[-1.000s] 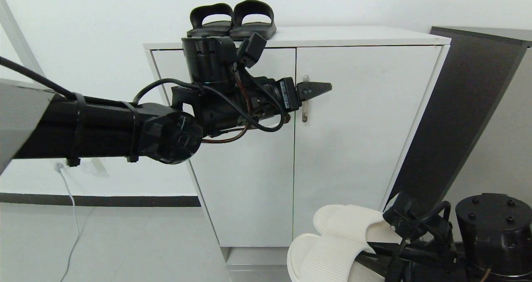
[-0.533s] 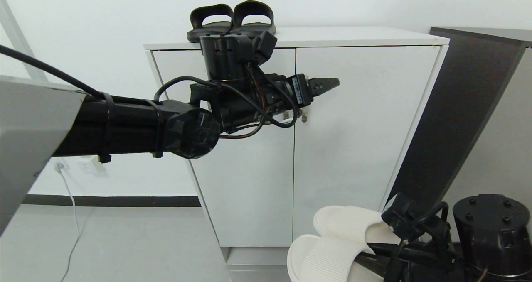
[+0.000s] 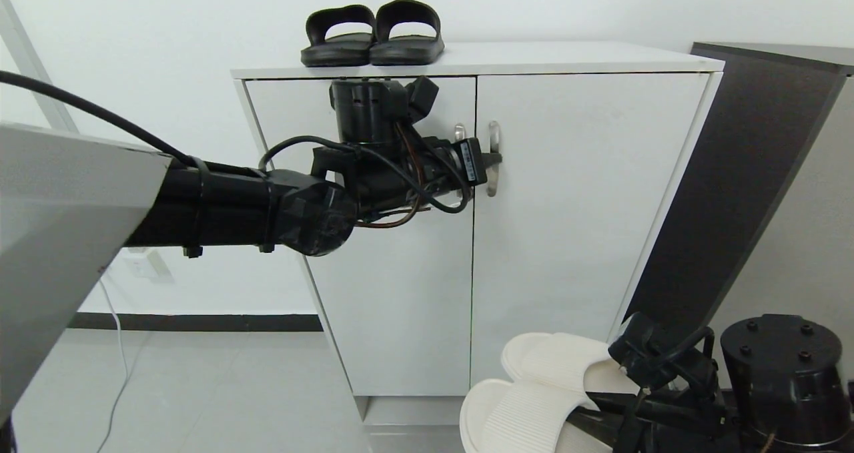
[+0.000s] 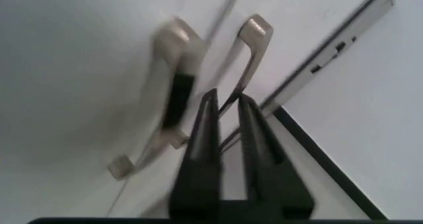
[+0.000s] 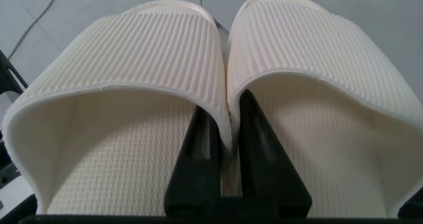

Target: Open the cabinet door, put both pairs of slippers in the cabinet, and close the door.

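The white cabinet (image 3: 574,206) stands with both doors closed. Two metal handles (image 3: 492,183) flank the centre seam. My left gripper (image 3: 495,157) is at handle height by the seam, fingers close together with nothing seen gripped. In the left wrist view its tip (image 4: 228,102) lies just before the handles (image 4: 254,32), and one bar runs behind the slit. A black pair of slippers (image 3: 372,36) rests on the cabinet top. My right gripper (image 5: 228,118), low at the front right, is shut on the inner edges of the white slippers (image 3: 534,393) (image 5: 132,72).
A tall dark grey panel (image 3: 734,173) stands right against the cabinet's right side. On the left, a white cable (image 3: 117,366) hangs from a wall socket to the floor. Open grey floor lies in front of the cabinet's left half.
The left gripper has drawn back leftward and dropped a little, from beyond the right door's handle to level with it. The right arm keeps the white slippers in the same place.
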Robot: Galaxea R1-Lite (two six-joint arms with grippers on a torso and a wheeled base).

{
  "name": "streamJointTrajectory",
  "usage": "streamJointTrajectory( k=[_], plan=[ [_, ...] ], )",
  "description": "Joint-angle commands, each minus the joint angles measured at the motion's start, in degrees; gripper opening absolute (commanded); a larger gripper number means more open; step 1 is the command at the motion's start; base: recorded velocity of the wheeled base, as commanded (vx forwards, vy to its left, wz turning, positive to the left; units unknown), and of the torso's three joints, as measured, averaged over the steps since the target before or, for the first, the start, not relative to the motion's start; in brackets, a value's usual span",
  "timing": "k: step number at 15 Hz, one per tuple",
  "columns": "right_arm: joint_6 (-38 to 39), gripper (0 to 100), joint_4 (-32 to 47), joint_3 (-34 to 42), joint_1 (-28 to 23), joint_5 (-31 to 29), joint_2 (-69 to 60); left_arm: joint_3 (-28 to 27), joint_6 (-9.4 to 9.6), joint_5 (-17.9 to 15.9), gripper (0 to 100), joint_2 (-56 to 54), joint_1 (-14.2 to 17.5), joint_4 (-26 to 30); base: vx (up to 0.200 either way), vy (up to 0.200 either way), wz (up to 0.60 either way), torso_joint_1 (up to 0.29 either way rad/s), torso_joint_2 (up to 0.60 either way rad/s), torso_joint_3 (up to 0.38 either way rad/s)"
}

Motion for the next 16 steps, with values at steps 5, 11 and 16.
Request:
streamJointTrajectory(
  k=[5,11,16],
  plan=[
    [-0.12,0,-5.52,4.48,2.21,5.23,-0.25,12.24,0.01,-0.89,0,-11.01,-3.73,-0.51,0.000,0.000,0.00,0.000,0.00,0.000],
    [-0.21,0,-9.21,6.68,4.85,6.54,-0.60,24.02,0.54,-0.10,0,-22.09,-8.04,-0.51,0.000,0.000,0.00,0.000,0.00,0.000],
    [-0.73,0,-9.03,7.73,8.45,6.28,-2.27,23.49,-0.08,-1.15,0,-19.27,-4.88,-1.39,0.000,0.000,0.00,0.000,0.00,0.000]
  ],
)
